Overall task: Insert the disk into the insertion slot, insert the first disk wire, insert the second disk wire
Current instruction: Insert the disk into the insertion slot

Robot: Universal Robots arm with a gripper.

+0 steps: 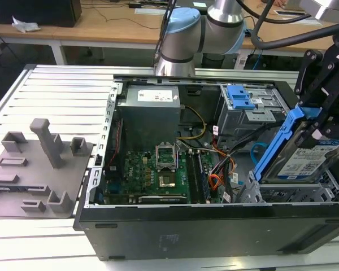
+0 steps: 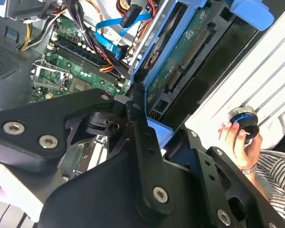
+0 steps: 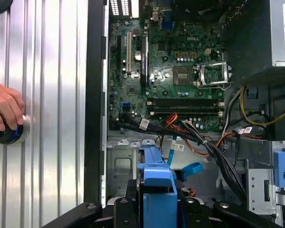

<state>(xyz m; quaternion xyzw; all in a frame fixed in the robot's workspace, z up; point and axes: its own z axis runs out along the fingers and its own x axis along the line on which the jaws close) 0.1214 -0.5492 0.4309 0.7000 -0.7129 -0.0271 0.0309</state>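
Insertion of the disk is taking place, the end effector pinching its blue carrier and holding it tilted over the insertion slot, where seating is probably calling for squaring it.

Tool clasping blue-framed disk, light-blue cable, motherboard, hand

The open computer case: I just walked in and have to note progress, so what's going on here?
The gripper holds the disk by its blue carrier, tilted, its lower end at the insertion slot of the computer case; it is not seated yet. The second disk wire lies loose inside. A person's hand rests on a round knob beside the case.
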